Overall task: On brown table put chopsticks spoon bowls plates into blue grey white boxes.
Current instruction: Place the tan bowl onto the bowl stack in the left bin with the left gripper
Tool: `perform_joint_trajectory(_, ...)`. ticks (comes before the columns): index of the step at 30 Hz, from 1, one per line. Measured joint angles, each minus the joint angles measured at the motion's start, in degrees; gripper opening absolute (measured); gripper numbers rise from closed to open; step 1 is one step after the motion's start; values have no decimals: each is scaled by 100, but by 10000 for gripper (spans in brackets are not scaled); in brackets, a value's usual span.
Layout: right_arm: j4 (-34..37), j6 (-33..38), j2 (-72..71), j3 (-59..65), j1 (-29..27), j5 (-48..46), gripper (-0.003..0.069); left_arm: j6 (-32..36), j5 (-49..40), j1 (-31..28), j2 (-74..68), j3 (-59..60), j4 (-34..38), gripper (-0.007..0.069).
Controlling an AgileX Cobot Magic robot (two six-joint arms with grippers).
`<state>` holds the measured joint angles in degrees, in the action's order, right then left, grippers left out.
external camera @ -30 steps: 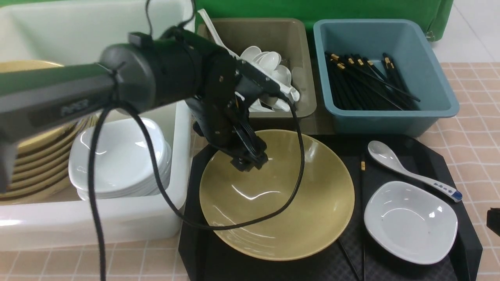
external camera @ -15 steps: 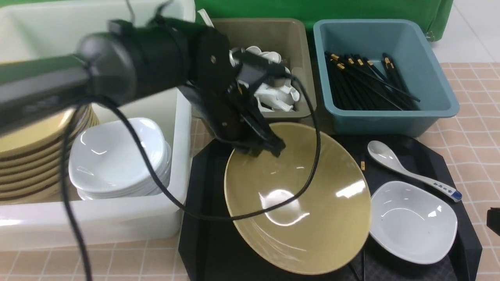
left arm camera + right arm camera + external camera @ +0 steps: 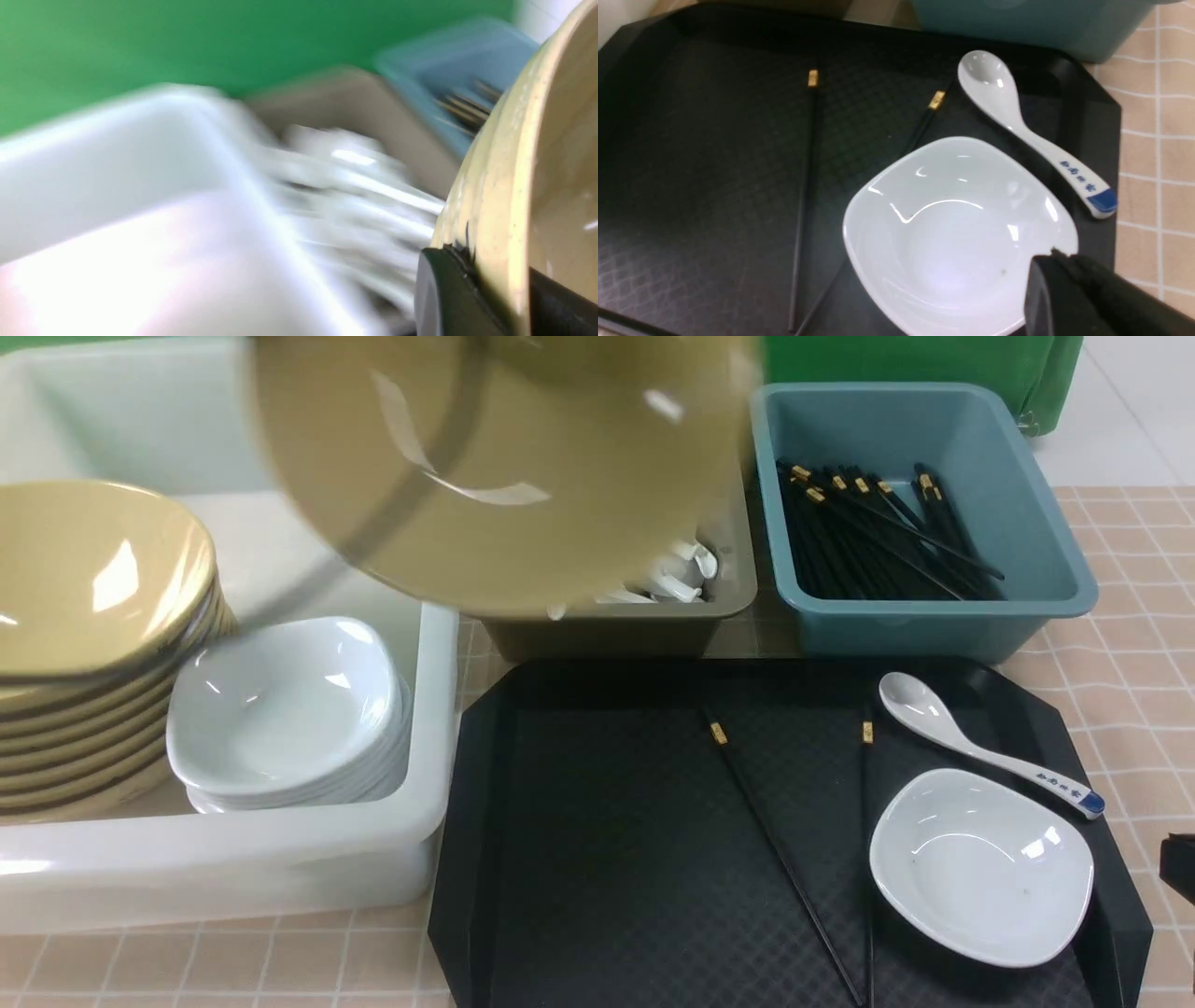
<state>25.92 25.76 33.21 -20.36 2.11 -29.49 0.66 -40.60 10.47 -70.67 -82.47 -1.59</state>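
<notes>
A tan bowl (image 3: 523,476) hangs blurred and tilted above the grey box (image 3: 607,625) and the white box (image 3: 233,868). My left gripper (image 3: 495,280) is shut on the rim of that bowl (image 3: 509,196); the gripper is out of the front view, past its top edge. On the black tray (image 3: 607,840) lie two chopsticks (image 3: 762,821), the blue-tipped spoon (image 3: 980,747) and a white plate (image 3: 980,868). My right gripper (image 3: 1064,263) is shut with nothing in it, well above the table, off to the right of the tray.
The white box holds a stack of tan bowls (image 3: 84,579) and a stack of white plates (image 3: 289,709). White spoons (image 3: 681,579) lie in the grey box. The blue box (image 3: 943,616) holds several black chopsticks (image 3: 878,532). The brown table (image 3: 1120,644) shows to the right.
The left gripper shut on the bowl's rim and lifted it off the tray, up and to the left. A chopstick that lay under it now shows.
</notes>
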Motion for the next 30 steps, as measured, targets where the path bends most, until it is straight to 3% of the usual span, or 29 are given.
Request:
perform_joint_trajectory(6, 0, 0, 0, 0, 30, 15, 68, -1179, -62, -2198, -41, 263, -600, 10)
perform_joint_trajectory(11, 0, 0, 0, 0, 37, 27, 68, -1629, -26, -3105, -341, 709, -574, 10)
perform_joint_trajectory(15, 7, 0, 0, 0, 37, 27, 71, -1698, 99, -3299, -605, 1090, -576, 53)
perform_joint_trajectory(25, 42, -246, 87, 0, 37, -103, 85, -1562, -226, -3311, -454, 1233, -438, 491)
perform_joint_trajectory(30, 36, -370, 557, 0, 80, -151, 132, -1160, -109, -3219, 481, 1174, 55, 570)
